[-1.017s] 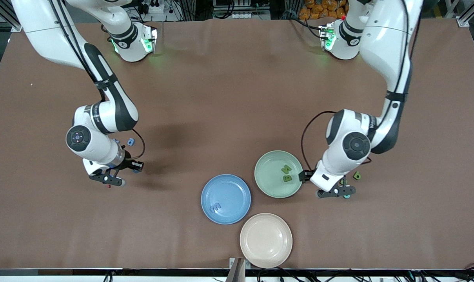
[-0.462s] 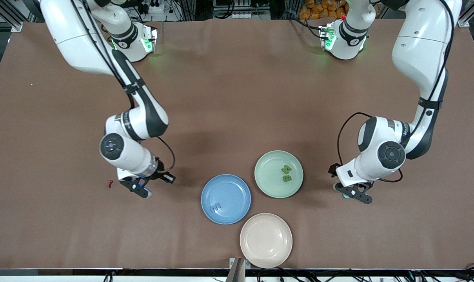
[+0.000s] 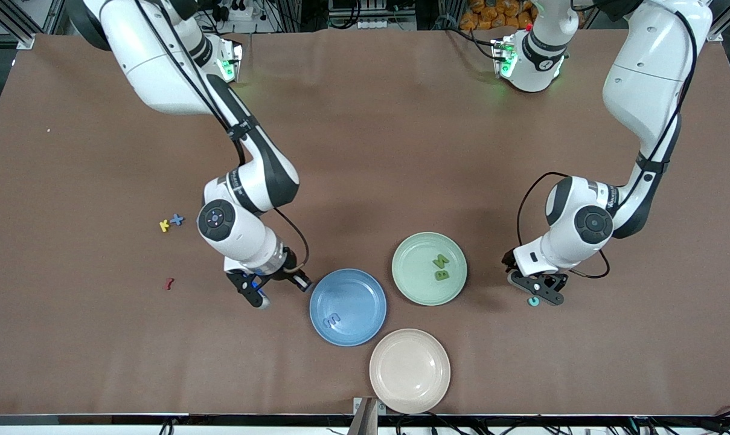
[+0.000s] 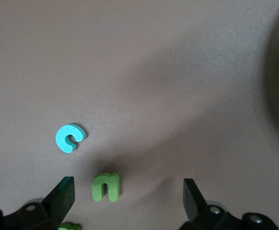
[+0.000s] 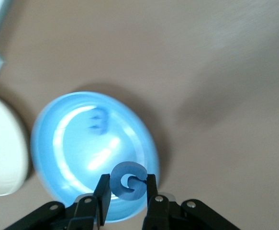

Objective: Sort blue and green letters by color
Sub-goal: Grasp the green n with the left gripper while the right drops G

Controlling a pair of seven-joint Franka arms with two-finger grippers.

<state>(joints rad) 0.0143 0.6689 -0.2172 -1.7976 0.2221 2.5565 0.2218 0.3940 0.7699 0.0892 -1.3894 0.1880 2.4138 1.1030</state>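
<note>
My right gripper (image 3: 255,290) (image 5: 128,184) is shut on a blue letter G (image 5: 128,179) and hangs by the blue plate's rim (image 3: 365,284) (image 5: 58,158), toward the right arm's end. One blue letter (image 3: 332,319) (image 5: 99,120) lies in that plate. The green plate (image 3: 413,254) holds two green letters (image 3: 441,261) (image 3: 442,275). My left gripper (image 3: 543,293) (image 4: 127,186) is open above the table beside the green plate, with a green letter n (image 4: 106,186) lying between its fingers. A light blue c (image 4: 70,138) (image 3: 532,301) lies next to it. Another green piece (image 4: 68,226) peeks out by one finger.
A cream plate (image 3: 409,370) sits nearest the front camera, touching neither coloured plate. Toward the right arm's end lie a yellow letter (image 3: 165,226), a small blue letter (image 3: 177,220) and a dark red squiggle (image 3: 169,283).
My right arm has carried the blue G from the loose letters at its end of the table across to the blue plate. My left gripper has shifted away from the green plate, staying open.
</note>
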